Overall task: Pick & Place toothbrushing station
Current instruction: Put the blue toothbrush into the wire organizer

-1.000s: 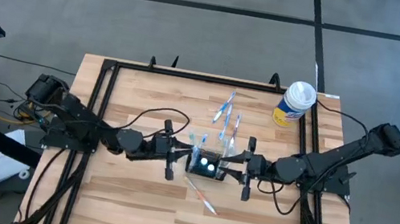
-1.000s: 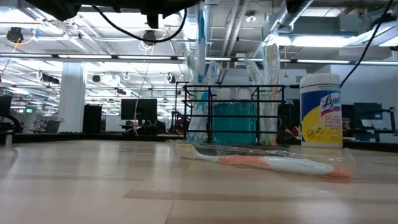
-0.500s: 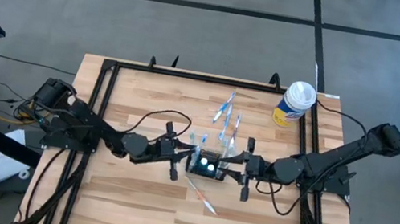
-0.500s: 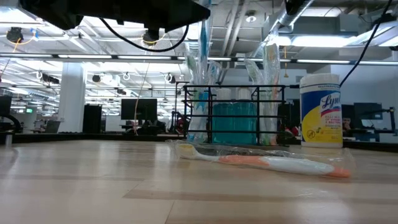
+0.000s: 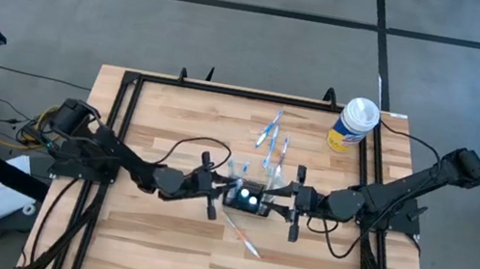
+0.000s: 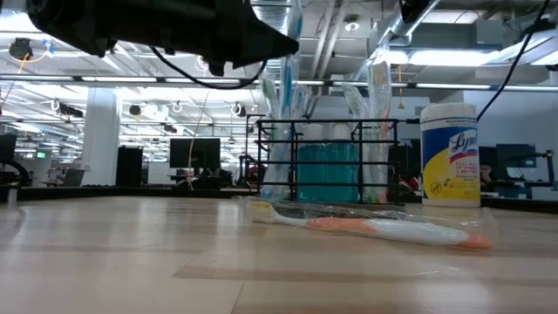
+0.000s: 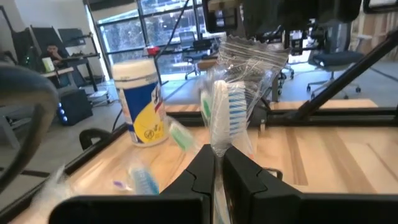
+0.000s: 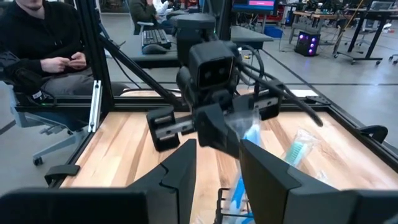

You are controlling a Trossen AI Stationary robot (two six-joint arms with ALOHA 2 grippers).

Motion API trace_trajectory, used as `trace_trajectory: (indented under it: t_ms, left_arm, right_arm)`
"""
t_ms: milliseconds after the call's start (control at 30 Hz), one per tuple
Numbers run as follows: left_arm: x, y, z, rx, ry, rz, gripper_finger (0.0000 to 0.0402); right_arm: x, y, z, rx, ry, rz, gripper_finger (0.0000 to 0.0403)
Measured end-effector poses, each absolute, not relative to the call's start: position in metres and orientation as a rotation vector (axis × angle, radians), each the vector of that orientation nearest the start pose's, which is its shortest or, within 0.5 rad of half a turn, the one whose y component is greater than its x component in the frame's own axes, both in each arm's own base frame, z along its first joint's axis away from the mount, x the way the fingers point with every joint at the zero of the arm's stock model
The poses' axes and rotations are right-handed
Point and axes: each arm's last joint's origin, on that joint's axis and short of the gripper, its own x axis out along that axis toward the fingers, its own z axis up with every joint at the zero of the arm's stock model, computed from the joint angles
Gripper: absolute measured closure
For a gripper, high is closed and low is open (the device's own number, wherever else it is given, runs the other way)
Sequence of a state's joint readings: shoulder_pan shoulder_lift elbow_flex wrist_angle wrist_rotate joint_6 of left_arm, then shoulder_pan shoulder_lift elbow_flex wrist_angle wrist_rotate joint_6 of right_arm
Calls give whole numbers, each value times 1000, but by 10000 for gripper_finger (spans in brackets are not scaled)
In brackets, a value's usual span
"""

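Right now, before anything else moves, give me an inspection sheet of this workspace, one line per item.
Surface: wooden table inside a black frame.
Job's things: toothbrushing station at table centre, wrapped toothbrushes standing in it.
Clutter: wipes canister at the far right corner; loose wrapped toothbrush in front of the station; more wrapped brushes behind it.
Grippers: left gripper shut on a wrapped toothbrush at the station; right gripper open beside the station.
Cables: black cable looping over the left arm.
Surroundings: seated person beyond the table; grey floor.
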State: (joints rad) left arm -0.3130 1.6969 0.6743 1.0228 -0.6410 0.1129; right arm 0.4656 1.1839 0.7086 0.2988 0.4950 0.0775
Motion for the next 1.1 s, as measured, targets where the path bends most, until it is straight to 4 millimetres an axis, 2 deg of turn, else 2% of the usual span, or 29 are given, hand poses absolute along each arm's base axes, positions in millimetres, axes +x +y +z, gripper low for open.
trace_trajectory:
  t_ms: [600,1100]
  left_arm:
    - [319,-85,157,41,80,335,392]
    - [318,-85,163,11,64,336,337]
  right_arm:
    - [236,103,272,-9,167,-36,290]
    - [236,103,270,-16,181,-36,290]
